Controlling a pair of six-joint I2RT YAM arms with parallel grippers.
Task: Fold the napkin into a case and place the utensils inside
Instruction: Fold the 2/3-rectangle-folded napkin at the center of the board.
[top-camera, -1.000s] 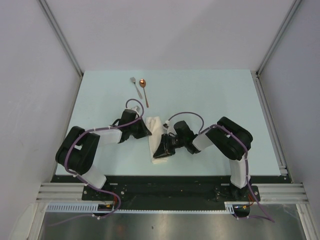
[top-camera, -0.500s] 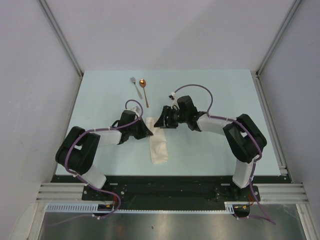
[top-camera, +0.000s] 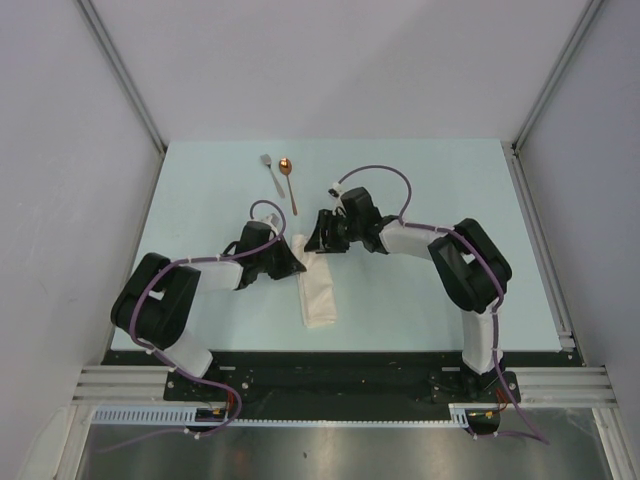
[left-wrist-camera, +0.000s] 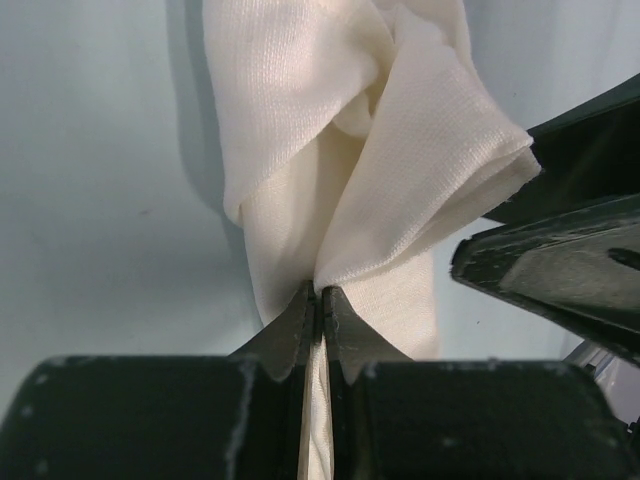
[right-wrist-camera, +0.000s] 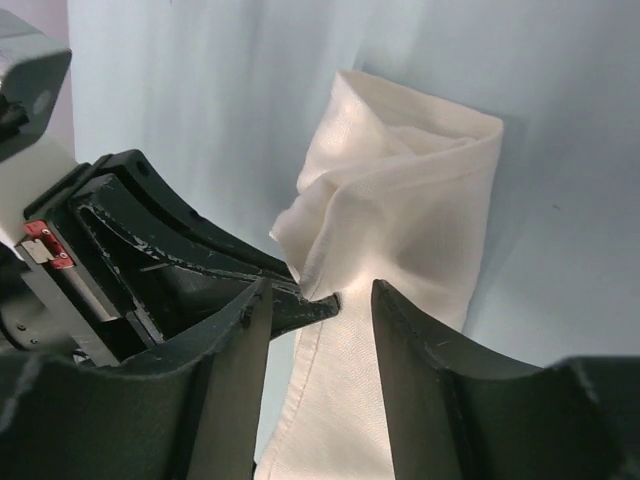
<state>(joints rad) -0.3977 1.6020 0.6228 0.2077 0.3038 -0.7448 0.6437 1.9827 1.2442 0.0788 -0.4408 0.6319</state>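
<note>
Napkin (left-wrist-camera: 300, 150) edge pinched by left tool (left-wrist-camera: 320, 296).

Cream napkin (top-camera: 318, 292) folded strip, fork (top-camera: 273, 176), spoon (top-camera: 291, 190) beyond

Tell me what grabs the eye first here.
The cream napkin, folded into a narrow strip, lies near the middle of the table. The left jaws are pinched shut on its bunched far end, and the right jaws stand open right beside them. Beyond it, the fork and copper-bowled spoon lie side by side, untouched.
</note>
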